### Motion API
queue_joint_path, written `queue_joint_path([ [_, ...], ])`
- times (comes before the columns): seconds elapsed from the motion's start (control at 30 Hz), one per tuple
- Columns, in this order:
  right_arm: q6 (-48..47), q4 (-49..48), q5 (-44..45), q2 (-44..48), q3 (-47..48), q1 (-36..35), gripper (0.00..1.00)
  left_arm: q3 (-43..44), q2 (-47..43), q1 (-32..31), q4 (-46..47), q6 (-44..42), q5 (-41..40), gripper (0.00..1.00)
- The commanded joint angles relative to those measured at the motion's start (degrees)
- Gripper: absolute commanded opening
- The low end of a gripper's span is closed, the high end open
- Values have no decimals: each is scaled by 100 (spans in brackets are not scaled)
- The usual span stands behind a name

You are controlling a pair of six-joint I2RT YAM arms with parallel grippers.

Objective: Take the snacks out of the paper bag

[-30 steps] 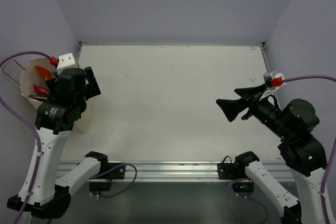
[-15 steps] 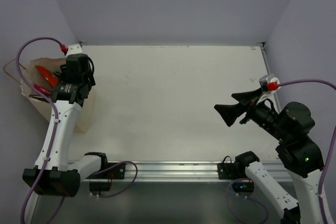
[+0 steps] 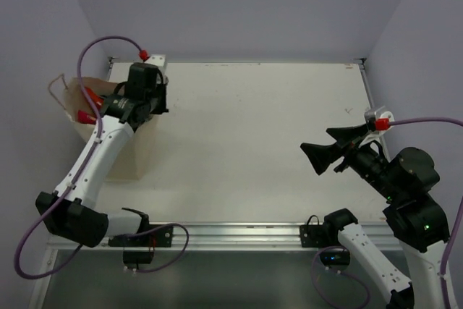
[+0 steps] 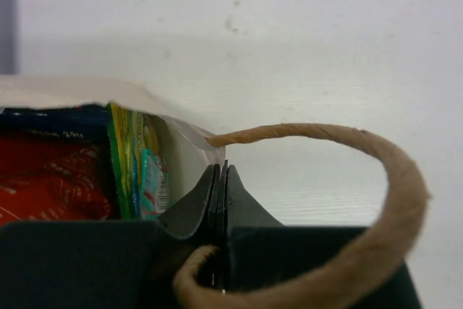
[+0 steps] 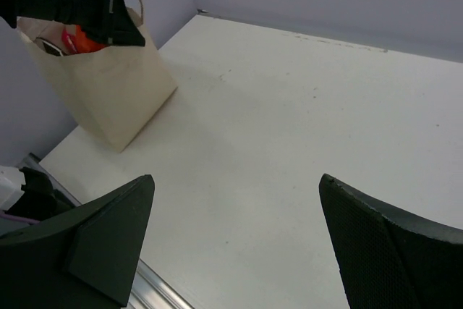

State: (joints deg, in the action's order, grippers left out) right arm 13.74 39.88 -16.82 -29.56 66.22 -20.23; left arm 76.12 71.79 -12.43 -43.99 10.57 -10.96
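Nearest you, at the lower right of the overhead view, your right gripper (image 5: 236, 182) hangs above the table (image 3: 253, 121). Its fingers are spread wide with nothing between them. My guess is that it waits there, turned toward the bag, ready to reach in.

Farther off, at the upper left, the paper bag (image 5: 108, 99) stands upright by the table's left edge. Your left gripper (image 4: 219, 171) is pressed together on the bag's top edge, just where the cord handle (image 4: 391, 171) is fixed, and the cord loops round it. That pinch pulls the bag to the right, toward the middle of the table.

The snacks you can see sit inside the bag — a red packet (image 4: 51, 179), a green packet (image 4: 126, 164) and a dark blue packet (image 4: 51, 122) show at the opening.
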Motion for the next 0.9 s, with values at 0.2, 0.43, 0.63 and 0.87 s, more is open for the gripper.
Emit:
queue_joint_path([
  [0.2,-222,-24,346,-50,32,-7,99,1616,1108,-2588,856,964,244,0],
  [0.43,-301,11,486,-76,84,-7,99,2328,1979,-3363,804,1070,-37,14],
  [0.63,-389,99,531,-85,146,-7,99,2811,1988,-3363,225,912,-415,86],
  [0.87,-477,152,452,-129,251,-7,99,4015,1584,-3119,-821,359,-644,100],
])
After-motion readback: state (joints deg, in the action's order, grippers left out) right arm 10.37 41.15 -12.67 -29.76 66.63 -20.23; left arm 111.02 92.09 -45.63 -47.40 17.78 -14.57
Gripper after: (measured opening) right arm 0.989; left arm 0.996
